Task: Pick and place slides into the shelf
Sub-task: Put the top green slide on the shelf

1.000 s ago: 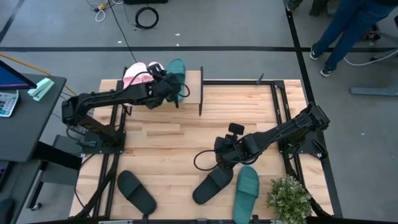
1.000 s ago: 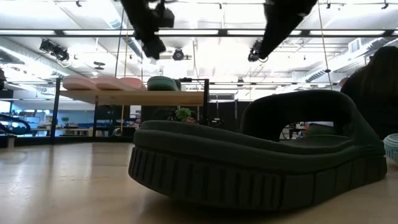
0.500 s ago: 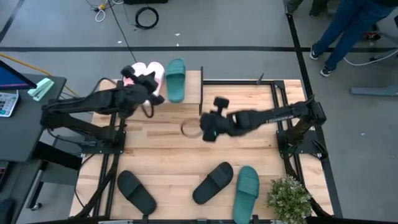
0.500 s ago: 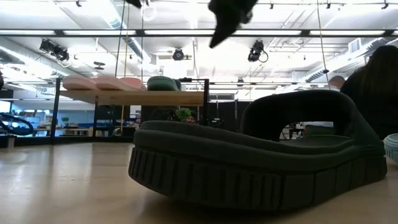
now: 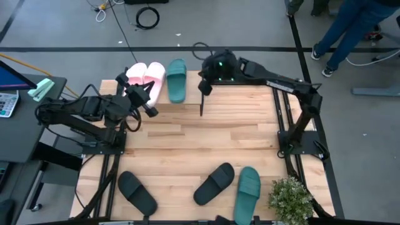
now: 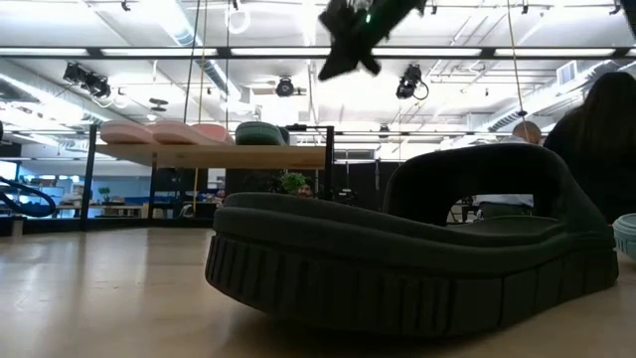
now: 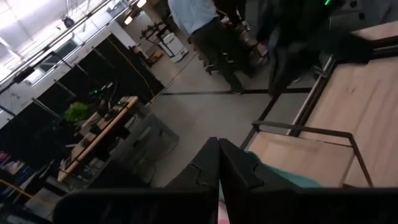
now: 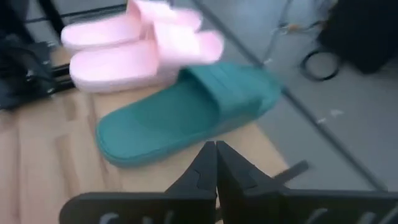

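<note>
The shelf stands at the table's far left. On its plank top rest two pale pink slides and one teal slide, soles down. Two black slides and a second teal slide lie flat near the table's front edge. My left gripper is shut and empty, above the pink slides. My right gripper is shut and empty, high above the shelf's right end. In its wrist view the shut fingers face the teal slide.
A potted plant stands at the near right corner. A thin black metal frame edges the table's far right part. A person stands on the floor beyond the far right corner. Bare wood lies between the shelf and the front slides.
My right gripper has risen from just above the near black slide and swung across the table to the far edge, ending over the shelf's right end. My left gripper has drawn back from the teal slide on the shelf toward the table's left. No slide has moved.
</note>
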Action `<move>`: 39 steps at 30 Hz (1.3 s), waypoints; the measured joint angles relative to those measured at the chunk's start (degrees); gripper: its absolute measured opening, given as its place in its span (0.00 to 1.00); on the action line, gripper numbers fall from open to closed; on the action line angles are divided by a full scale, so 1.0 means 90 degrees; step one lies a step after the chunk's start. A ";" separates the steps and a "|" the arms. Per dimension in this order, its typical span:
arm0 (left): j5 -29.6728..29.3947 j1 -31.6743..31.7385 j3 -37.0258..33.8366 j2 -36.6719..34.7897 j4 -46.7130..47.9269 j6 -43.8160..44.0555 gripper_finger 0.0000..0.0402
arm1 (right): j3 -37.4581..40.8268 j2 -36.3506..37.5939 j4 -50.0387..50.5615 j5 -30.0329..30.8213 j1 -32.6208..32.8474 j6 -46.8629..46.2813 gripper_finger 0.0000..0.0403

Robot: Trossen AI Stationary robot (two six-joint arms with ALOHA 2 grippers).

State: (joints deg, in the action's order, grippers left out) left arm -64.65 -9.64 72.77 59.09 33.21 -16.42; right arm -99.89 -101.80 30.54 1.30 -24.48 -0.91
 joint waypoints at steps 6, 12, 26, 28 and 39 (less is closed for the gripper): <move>-0.0004 -0.0001 0.0000 -0.0004 0.0009 -0.0303 0.01 | 0.0004 -0.0851 -0.0876 -0.0865 -0.0186 0.0152 0.00; -0.0004 -0.0001 0.0000 -0.0010 0.0012 -0.0503 0.03 | 0.0005 -0.1179 -0.1299 -0.0479 -0.0242 0.0261 0.00; -0.0004 0.0001 0.0000 -0.0010 0.0012 -0.0585 0.01 | 0.0006 -0.1658 -0.1200 -0.0159 -0.0281 0.0124 0.00; -0.0004 0.0001 0.0000 -0.0010 0.0006 -0.0583 0.01 | 0.0006 -0.1746 -0.1231 -0.0069 -0.0283 0.0123 0.00; -0.0004 0.0003 0.0000 -0.0010 0.0012 -0.0588 0.01 | 0.0006 -0.1967 -0.1924 0.0013 -0.0291 0.0037 0.00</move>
State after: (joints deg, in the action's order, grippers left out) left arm -64.69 -9.61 72.77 59.00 33.32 -21.71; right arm -99.83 -119.50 13.23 1.42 -27.09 -0.58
